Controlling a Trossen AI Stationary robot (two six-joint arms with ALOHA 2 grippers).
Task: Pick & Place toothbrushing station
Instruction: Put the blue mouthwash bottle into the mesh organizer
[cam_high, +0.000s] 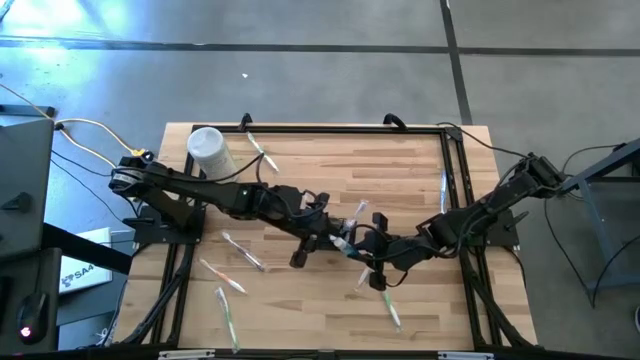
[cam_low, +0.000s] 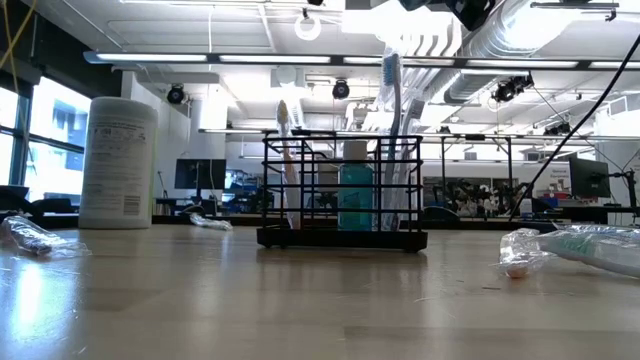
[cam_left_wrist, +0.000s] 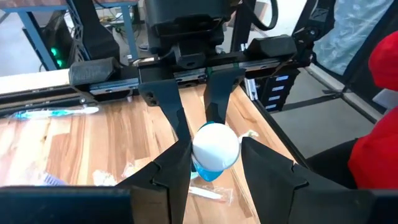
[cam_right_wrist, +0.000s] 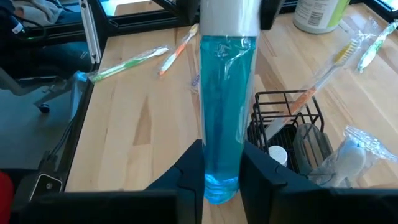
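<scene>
The right gripper clamps one blue tube (cam_right_wrist: 221, 124) for a handover beside the toothbrushing station (cam_low: 341, 190).

Right gripper (cam_right_wrist: 221, 163) grips its lower end, left gripper's open fingers surround its white cap; the station stands mid-bench (cam_high: 400, 170), just beside them, toothbrushes (cam_low: 391, 130) already slotted upright.

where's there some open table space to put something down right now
Bare wood lies along the far edge between the white cylindrical container and the table's right rail. The middle is crowded: both grippers, left and right, meet at the black wire holder. Wrapped toothbrushes clutter the near-left part.
</scene>
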